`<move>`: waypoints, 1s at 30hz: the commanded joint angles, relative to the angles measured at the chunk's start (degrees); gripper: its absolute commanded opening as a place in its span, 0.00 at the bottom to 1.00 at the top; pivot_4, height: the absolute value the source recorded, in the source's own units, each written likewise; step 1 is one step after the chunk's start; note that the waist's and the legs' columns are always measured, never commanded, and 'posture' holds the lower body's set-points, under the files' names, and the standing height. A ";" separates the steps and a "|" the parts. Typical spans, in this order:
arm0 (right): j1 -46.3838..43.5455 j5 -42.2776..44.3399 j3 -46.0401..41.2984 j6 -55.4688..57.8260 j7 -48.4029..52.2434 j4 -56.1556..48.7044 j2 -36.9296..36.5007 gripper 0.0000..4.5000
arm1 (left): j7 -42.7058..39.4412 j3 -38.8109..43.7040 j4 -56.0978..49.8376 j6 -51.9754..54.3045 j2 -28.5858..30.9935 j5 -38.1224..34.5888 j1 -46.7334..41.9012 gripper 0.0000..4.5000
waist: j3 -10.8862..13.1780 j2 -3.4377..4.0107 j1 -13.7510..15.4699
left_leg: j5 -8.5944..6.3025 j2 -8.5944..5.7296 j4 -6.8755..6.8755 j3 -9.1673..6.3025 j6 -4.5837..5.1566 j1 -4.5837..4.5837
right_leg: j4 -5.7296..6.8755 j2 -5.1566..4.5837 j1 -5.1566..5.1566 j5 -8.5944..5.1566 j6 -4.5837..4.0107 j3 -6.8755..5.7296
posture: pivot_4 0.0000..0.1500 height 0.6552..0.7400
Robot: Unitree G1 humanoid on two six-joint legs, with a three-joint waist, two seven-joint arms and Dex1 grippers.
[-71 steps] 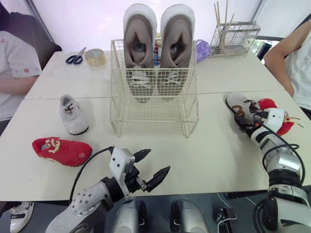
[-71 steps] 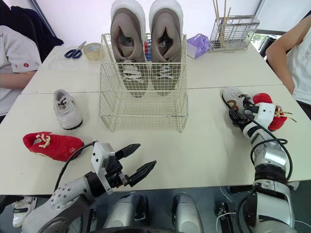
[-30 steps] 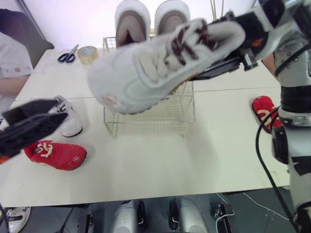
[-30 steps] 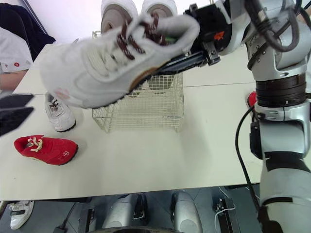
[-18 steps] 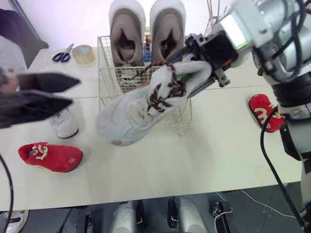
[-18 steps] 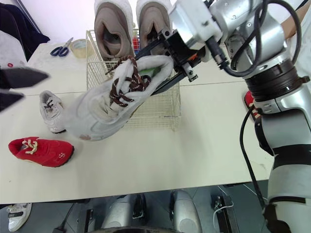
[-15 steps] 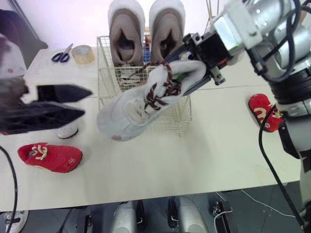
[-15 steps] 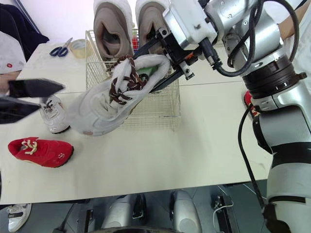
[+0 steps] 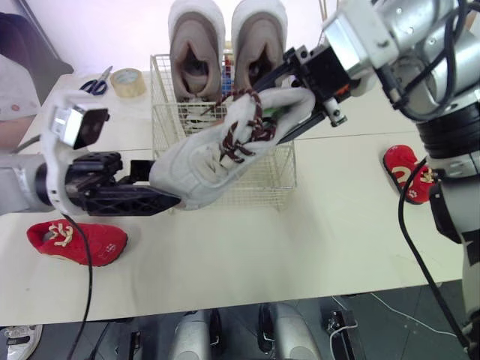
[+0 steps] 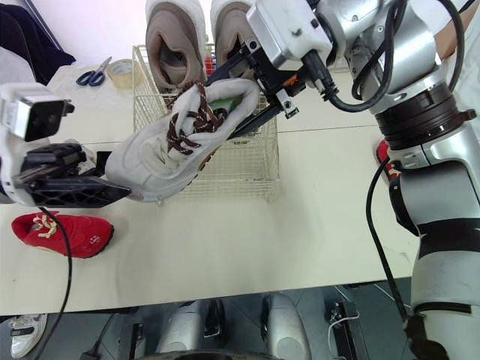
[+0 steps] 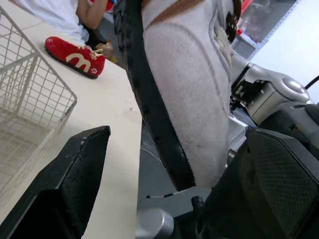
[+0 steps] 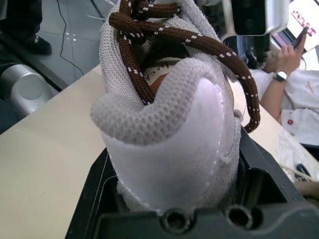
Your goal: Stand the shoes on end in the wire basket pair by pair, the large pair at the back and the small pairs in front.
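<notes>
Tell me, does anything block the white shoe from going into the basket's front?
Nothing visible does: the white shoe hangs over the wire basket, whose front looks bare; the large pair fills only the back.

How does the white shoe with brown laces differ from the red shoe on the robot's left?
The white shoe has brown laces; the red shoe has pale ones. The white shoe hangs tilted, toe down, heel clamped in the right gripper; the red shoe lies on the table. Both are lace-up sneakers outside the wire basket.
</notes>
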 commanded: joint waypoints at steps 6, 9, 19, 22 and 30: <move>-2.27 2.18 -3.18 1.88 0.13 -2.15 -0.27 0.40 | 6.35 2.02 -0.30 1.02 -5.25 -2.17 -3.23 0.40 | -0.01 -0.01 0.08 | 0.00 0.00 0.03 -0.02 0.00 0.01 | 0.02 -0.01 0.03 0.00 0.00 0.00 | 1.00 1.00; -2.17 1.97 -3.63 2.43 0.13 -1.89 -0.34 0.50 | 8.54 3.27 -1.11 0.60 -6.43 -4.04 -2.43 0.19 | -0.01 -0.01 0.07 | 0.00 0.00 0.03 -0.03 0.00 0.02 | 0.02 -0.01 0.03 0.00 0.00 0.00 | 1.00 1.00; 7.28 -5.90 -16.91 19.85 -9.65 6.41 -6.03 0.99 | 23.30 12.65 -8.21 -7.87 -14.42 -15.79 7.90 0.19 | -0.05 -0.09 1.00 | 0.00 -0.07 0.06 -0.10 0.00 0.06 | -0.01 -0.26 0.14 0.01 0.00 -0.01 | 1.00 1.00; 16.88 9.75 -29.35 39.43 -19.78 -1.91 -4.84 0.99 | 28.13 13.84 -11.95 -12.86 -18.89 -17.24 10.05 0.19 | -0.11 -0.18 1.42 | 0.00 -0.12 0.13 -0.38 0.01 0.10 | -0.12 -0.33 0.42 0.01 -0.01 -0.19 | 1.00 1.00; 32.64 49.32 -46.63 60.92 -57.87 -21.01 12.65 0.99 | 34.29 8.77 -15.60 -22.06 -30.30 -12.93 7.14 0.19 | -0.13 -0.09 1.14 | 0.08 -0.09 0.06 -0.57 -0.09 0.31 | -0.02 -0.21 0.63 0.05 -0.10 -0.28 | 1.00 1.00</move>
